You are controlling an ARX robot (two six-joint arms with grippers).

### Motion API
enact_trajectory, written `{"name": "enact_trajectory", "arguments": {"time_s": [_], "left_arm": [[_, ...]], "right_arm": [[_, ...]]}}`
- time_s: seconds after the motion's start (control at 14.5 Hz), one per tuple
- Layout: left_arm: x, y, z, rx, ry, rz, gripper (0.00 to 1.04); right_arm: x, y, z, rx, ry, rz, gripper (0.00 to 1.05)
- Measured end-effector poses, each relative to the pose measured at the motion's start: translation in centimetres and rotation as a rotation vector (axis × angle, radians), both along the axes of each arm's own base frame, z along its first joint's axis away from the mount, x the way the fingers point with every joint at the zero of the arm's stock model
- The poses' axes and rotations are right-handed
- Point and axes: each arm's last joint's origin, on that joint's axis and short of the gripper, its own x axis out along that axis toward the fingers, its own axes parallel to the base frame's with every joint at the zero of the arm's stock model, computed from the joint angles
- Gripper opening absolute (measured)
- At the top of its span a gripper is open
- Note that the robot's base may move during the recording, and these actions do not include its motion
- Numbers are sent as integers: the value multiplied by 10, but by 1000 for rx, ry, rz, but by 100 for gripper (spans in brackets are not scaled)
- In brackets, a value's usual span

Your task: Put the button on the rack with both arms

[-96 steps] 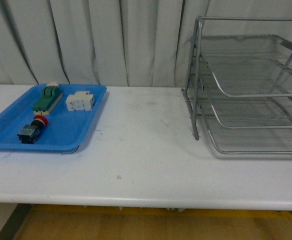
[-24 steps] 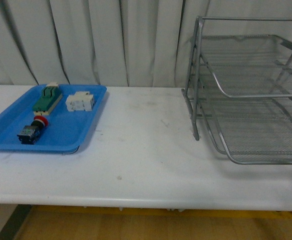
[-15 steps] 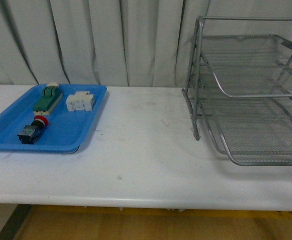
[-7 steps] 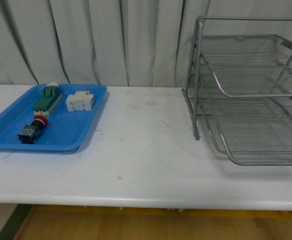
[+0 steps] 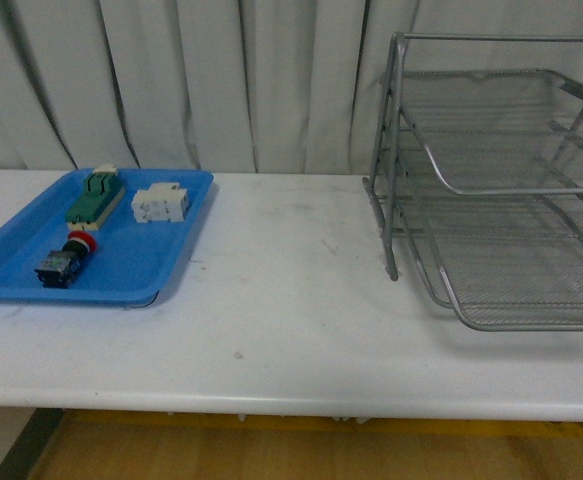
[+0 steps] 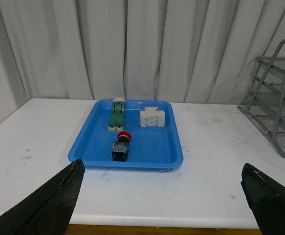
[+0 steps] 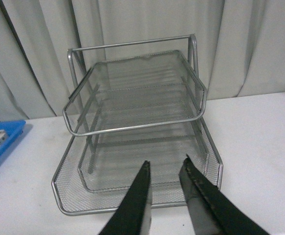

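The button [image 5: 64, 258], with a red cap on a dark body, lies on its side in the blue tray [image 5: 131, 285] at the table's left. The left wrist view shows the button [image 6: 121, 145] ahead of my left gripper [image 6: 162, 165]. That gripper is open wide and well short of the tray, with nothing between its fingers [image 6: 54, 203]. The silver wire-mesh rack [image 5: 501, 180] stands at the right with its middle tier drawn forward. My right gripper [image 7: 165, 160] is open by a narrow gap, empty, in front of the rack, short of it. Neither arm shows in the front view.
A green-and-cream block [image 5: 95, 195] and a white blocky component [image 5: 161, 202] lie in the tray's far half. Bare white tabletop [image 5: 291, 290] spans between tray and rack. A grey curtain [image 5: 221, 80] closes the back. The table's front edge runs near the camera.
The rack's middle tier stands further out toward the front than 6.6 s ago. Over the last second only my right gripper has moved, and it is closing.
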Motion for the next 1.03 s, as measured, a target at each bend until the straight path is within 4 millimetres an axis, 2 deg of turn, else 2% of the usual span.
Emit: {"name": "enact_trajectory", "arguments": {"time_s": [0.14, 0.21, 0.55, 0.69, 0.83, 1.03], "left_arm": [[0, 0, 0, 0, 0, 0, 98], [0, 0, 0, 0, 0, 0, 98], [0, 0, 0, 0, 0, 0, 98], [0, 0, 0, 0, 0, 0, 98], [0, 0, 0, 0, 0, 0, 98], [0, 0, 0, 0, 0, 0, 98]], "right_arm": [[-6, 6, -2, -41, -11, -4, 5], [-9, 10, -3, -56, -18, -2, 2], [-22, 20, -13, -66, -11, -3, 2], [-27, 31, -15, -67, -17, 8, 2], [-30, 31, -22, -70, -17, -9, 2], [-36, 31, -20, -70, -32, -8, 2]]}}
